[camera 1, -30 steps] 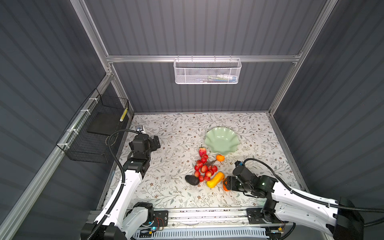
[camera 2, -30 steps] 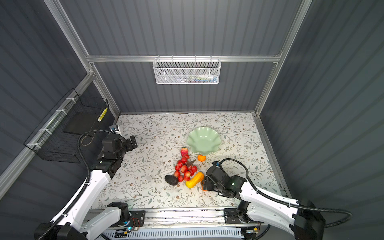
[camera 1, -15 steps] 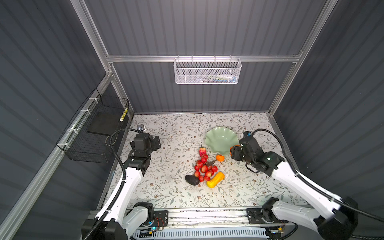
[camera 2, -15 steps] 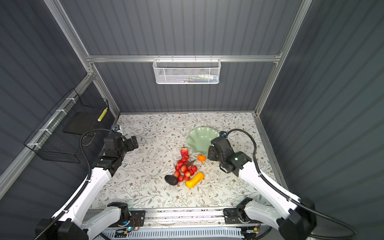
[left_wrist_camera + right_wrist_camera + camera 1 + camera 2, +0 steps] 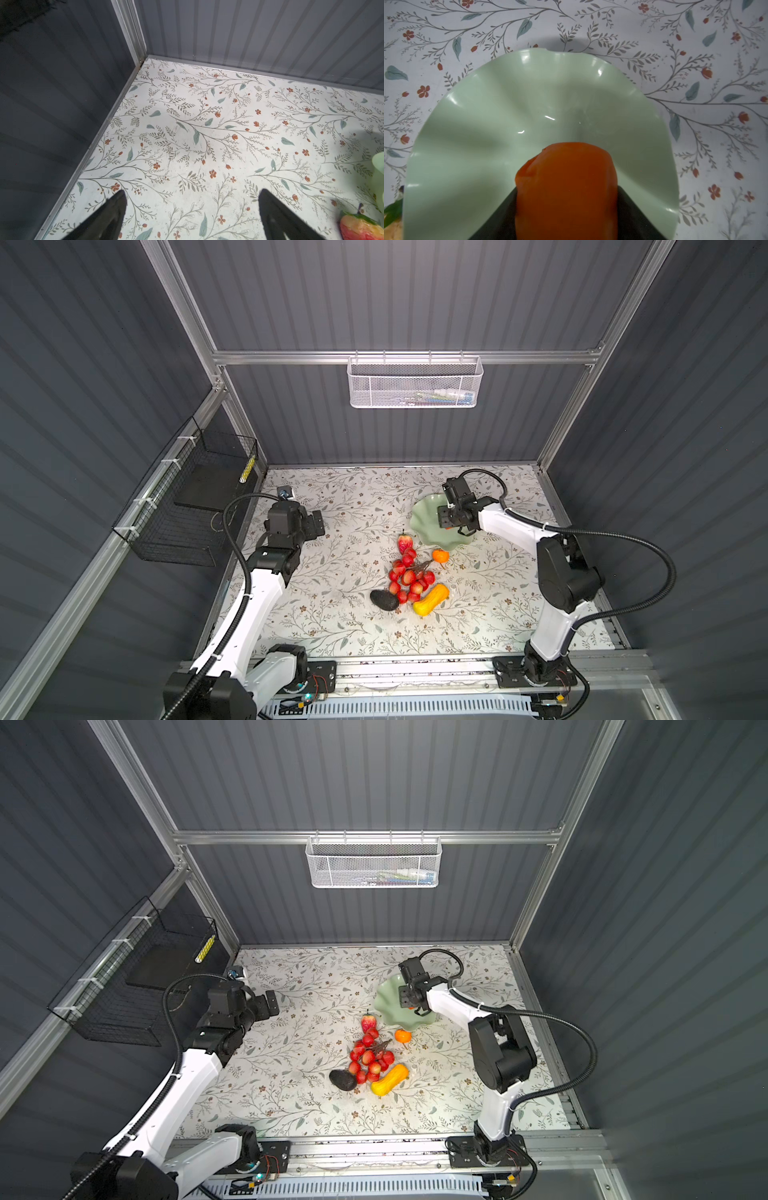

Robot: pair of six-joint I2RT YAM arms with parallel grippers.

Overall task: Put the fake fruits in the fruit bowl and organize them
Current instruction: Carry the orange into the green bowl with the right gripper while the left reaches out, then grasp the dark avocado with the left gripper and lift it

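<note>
Five fruits lie on the worktop (image 5: 332, 614) near the bowl (image 5: 424, 517): strawberry (image 5: 404, 542), red bunch (image 5: 407, 580), tangerine (image 5: 440, 556), avocado (image 5: 384, 600) and gourd (image 5: 431, 600). The sixth, the orange (image 5: 566, 166), sits clamped in the right pincer (image 5: 566, 193) directly above the bowl's inner slope, with the bowl's centre just ahead of it. Whether it touches the glaze cannot be told. A short drop and release would likely seat it. The left pincer (image 5: 192, 193) hangs empty, jaws wide apart, over bare worktop well away from the bowl.
</note>
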